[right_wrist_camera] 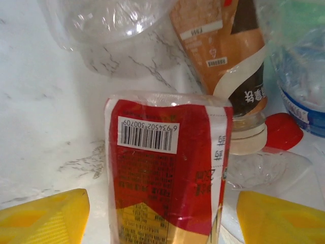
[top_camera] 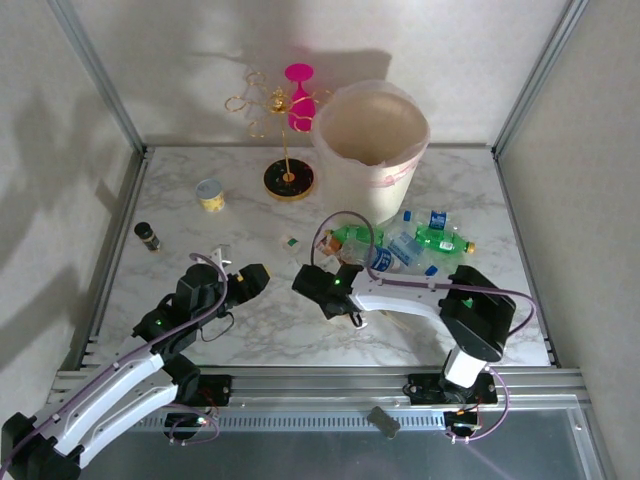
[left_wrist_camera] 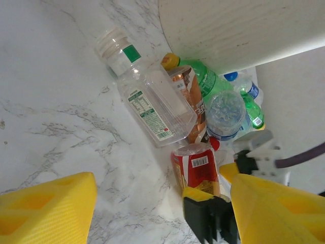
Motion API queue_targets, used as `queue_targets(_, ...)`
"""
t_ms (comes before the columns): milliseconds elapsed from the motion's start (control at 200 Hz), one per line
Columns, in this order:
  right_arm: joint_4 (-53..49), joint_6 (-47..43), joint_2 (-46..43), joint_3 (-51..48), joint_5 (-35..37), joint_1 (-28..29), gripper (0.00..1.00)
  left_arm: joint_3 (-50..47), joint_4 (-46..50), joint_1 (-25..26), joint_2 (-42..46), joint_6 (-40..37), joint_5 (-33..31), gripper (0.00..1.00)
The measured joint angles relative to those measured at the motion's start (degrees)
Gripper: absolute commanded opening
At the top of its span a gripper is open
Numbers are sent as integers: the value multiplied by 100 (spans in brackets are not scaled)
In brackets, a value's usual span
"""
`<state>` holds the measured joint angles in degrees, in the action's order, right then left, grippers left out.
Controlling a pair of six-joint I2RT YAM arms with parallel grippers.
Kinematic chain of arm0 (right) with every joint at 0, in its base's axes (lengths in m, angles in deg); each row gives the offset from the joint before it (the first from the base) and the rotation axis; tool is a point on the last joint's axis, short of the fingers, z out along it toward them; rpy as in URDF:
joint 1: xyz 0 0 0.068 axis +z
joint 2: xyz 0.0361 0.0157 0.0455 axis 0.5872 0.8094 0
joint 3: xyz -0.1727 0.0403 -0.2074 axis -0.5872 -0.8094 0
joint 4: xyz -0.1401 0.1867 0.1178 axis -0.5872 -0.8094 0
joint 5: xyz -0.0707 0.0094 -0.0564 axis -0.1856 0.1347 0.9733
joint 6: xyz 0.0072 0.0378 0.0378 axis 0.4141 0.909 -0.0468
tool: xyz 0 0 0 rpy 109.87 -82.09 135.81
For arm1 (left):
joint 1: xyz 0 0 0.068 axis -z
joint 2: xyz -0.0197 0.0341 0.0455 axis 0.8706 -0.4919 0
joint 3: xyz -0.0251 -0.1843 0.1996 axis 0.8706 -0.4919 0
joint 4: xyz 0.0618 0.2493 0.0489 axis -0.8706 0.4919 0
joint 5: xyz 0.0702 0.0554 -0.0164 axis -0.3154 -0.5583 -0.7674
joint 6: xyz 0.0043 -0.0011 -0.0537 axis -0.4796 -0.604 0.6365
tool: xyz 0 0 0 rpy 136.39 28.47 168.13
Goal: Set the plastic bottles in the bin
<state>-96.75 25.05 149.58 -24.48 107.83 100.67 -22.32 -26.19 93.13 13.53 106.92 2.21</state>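
The bin (top_camera: pixel 370 140) stands at the back of the table, and its wall (left_wrist_camera: pixel 238 25) shows in the left wrist view. Several plastic bottles (top_camera: pixel 400 245) lie heaped at its foot. Among them are a clear one with a green label (left_wrist_camera: pixel 152 101), a green one (left_wrist_camera: pixel 203 76) and an orange-labelled one (right_wrist_camera: pixel 223 46). A red-labelled bottle (right_wrist_camera: pixel 167 183) lies between the fingers of my right gripper (right_wrist_camera: pixel 162 203), which is open with a gap on each side. My left gripper (left_wrist_camera: pixel 162 188) is open over bare marble, just left of the right gripper (top_camera: pixel 312 283).
A gold wire stand on a black base (top_camera: pixel 289 180) with a pink piece (top_camera: pixel 298 95) stands left of the bin. A small cup with a yellow band (top_camera: pixel 209 194) and a dark vial (top_camera: pixel 147 235) sit at the left. Metal rails edge the table.
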Motion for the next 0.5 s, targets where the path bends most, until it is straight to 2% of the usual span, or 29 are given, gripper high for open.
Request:
queue_targets(245, 11, 17, 424, 166, 247, 7, 75, -72, 72, 0, 166, -2, -22, 70)
queue_targets(501, 59, 50, 695, 203, 350, 11, 60, -79, 168, 0, 254, -24, -107, 70)
